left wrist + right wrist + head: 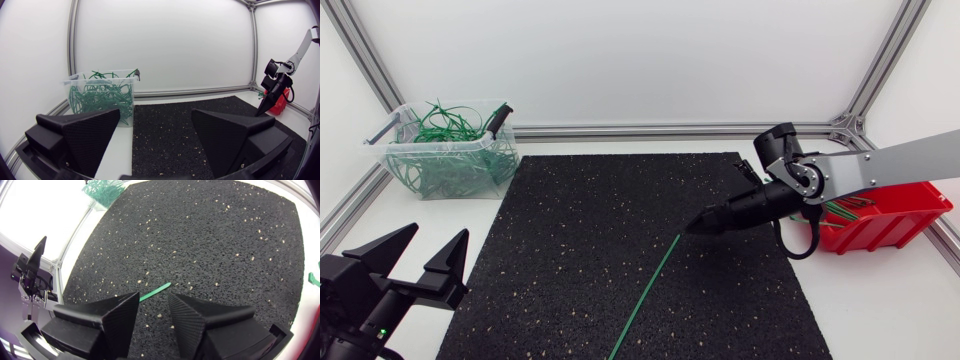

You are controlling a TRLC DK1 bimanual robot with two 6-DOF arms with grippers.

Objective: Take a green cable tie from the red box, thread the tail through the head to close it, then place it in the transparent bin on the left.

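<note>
A straight green cable tie lies flat on the black mat, running from near the mat's front edge up toward my right gripper. That gripper hovers just above the tie's far end, fingers apart and touching nothing. In the right wrist view the tie's end shows on the mat in the gap ahead of the gripper. My left gripper stands open at the front left, off the mat, wide apart in its own view. The red box sits at the right, the transparent bin at the back left.
The bin holds several looped green ties, and a dark handle of its own sits on its rim. More ties lie in the red box. An aluminium frame rail runs along the table's back edge.
</note>
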